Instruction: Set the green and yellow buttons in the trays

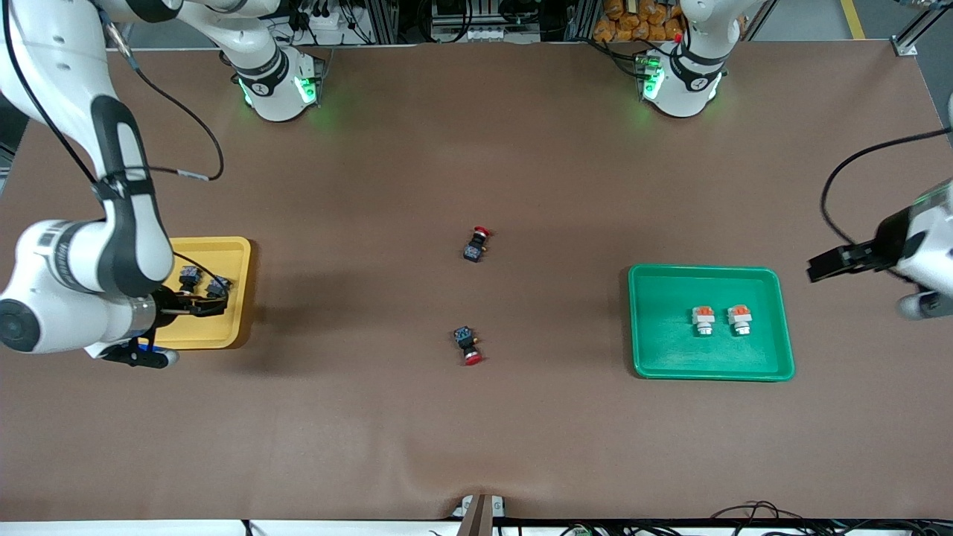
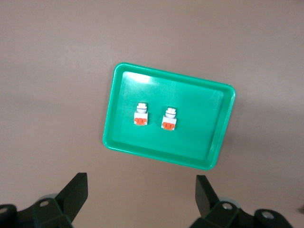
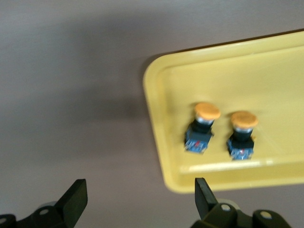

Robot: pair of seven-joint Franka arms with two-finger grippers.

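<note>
even overhead light; soft shadow beside the yellow tray point(image 1: 237, 257); glare in the green tray point(image 2: 142, 80); right wrist view blurred.

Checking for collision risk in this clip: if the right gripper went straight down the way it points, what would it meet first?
Probably bare table just beside the yellow tray. The open right gripper seems aimed off its rim, clear of both yellow-capped buttons; depth is uncertain.
</note>
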